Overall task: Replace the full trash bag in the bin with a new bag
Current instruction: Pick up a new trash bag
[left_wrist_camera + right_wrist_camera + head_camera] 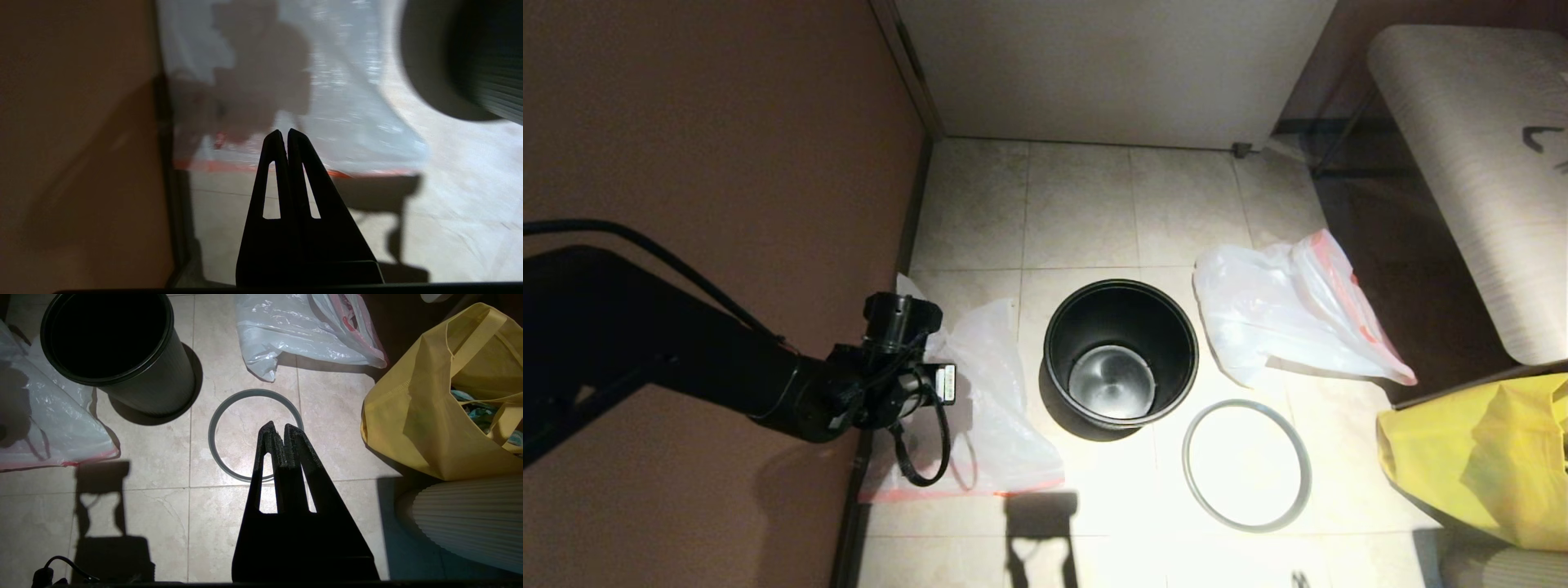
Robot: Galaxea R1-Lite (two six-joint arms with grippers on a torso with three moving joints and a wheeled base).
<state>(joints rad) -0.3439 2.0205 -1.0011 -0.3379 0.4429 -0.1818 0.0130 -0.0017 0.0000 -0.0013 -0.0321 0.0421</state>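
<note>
Nearest the head camera, the black left arm point(686, 359) reaches in from nine o'clock, its wrist above the flat translucent white plastic bag with a red-pink edge band point(996, 408) that lies on the beige tiled floor point(1078, 212) against the brown wall point(711, 147). In the left wrist view the left end effector point(284, 131) has its two black fingers pressed together, tips hovering over that flat bag point(351, 102) close to its red-pink edge, holding nothing.

At four o'clock a big yellow fabric bag point(1486, 457) slumps on the floor. At two o'clock from the bin lies the lumpy translucent white plastic bag with a red-pink mouth band point(1290, 318), well apart from the left end effector. The small round black bin with a shiny metal bottom point(1121, 353) stands upright at centre, unlined, just beside the flat bag at its three o'clock side. Its thin grey hoop point(1247, 465) lies flat on the floor at the bin's five o'clock, apart from it.

The right end effector point(278, 426) points toward the hoop point(216, 449) from well back, fingers pressed together and empty.
</note>
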